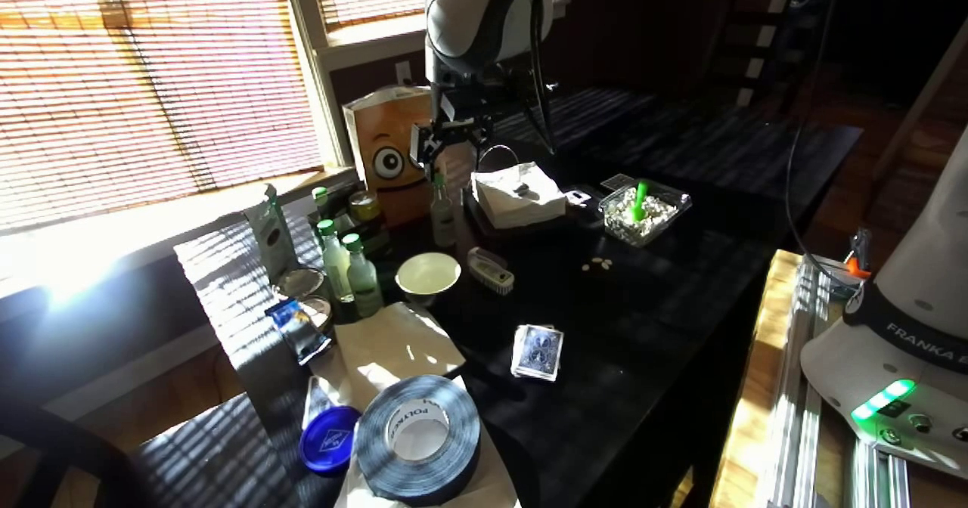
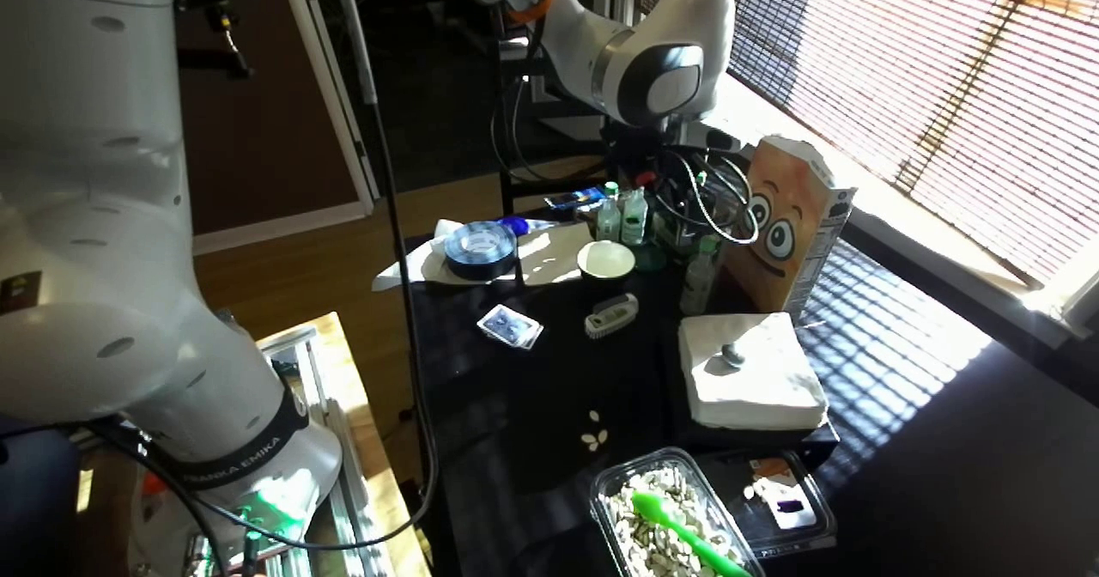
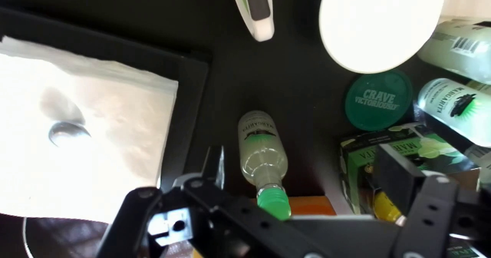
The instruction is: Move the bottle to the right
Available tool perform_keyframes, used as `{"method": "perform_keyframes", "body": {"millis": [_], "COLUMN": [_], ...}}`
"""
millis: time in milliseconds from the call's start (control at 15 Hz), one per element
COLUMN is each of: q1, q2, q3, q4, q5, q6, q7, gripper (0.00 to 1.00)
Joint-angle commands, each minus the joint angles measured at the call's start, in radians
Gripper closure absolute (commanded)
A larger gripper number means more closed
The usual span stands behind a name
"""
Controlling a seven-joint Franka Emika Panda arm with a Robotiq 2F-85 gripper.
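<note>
Wrist view: looking down on the bottle (image 3: pixel 262 146), pale green under a green cap and upright on the dark table (image 3: pixel 307 96); showing, too, the gripper (image 3: pixel 307 169) spread wide to either side of that bottle, clasping nothing, with the cap nearer the fingertip on the side of the white papery stack (image 3: pixel 115 108); in both exterior views, sight of the bottle standing just beside that stack and the box with a face (image 1: pixel 393 164), near the bowl (image 1: pixel 428 274) and the brush (image 1: pixel 491 270); in an exterior view, a glimpse of fingertips about at cap height, though too dark there to tell whether level with the neck.

As for progress, likely at the reaching stage: lined up roughly, not yet grasping; left to do, in all likelihood, to even up over the cap, close, shift to the right, set upright and let go; just possible, from parted fingers alone, to read instead a finished release, with no mark for start or goal in sight to settle it; worth minding, if bound towards that stack, the scant room there, and the chance of tipping so slim a shape.
</note>
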Motion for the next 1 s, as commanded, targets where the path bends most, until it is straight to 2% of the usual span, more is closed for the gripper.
{"method": "perform_keyframes", "body": {"millis": [0, 67, 133, 400, 600, 933], "q1": [-0.038, -0.028, -0.014, -0.012, 0.038, 0.088], "q2": [0.082, 0.087, 0.040, 0.050, 0.104, 0.190], "q3": [0.013, -0.008, -0.015, -0.022, -0.062, -0.092], "q4": [0.126, 0.144, 0.067, 0.077, 0.107, 0.164], "q5": [0.041, 0.009, 0.028, 0.027, -0.045, -0.057], "q6": [-0.091, -0.144, -0.068, -0.077, -0.024, 0.035], "q7": [-0.229, -0.233, -0.183, -0.190, -0.105, -0.044], "gripper": [0.00, 0.00, 0.00, 0.00, 0.00, 0.00]}}
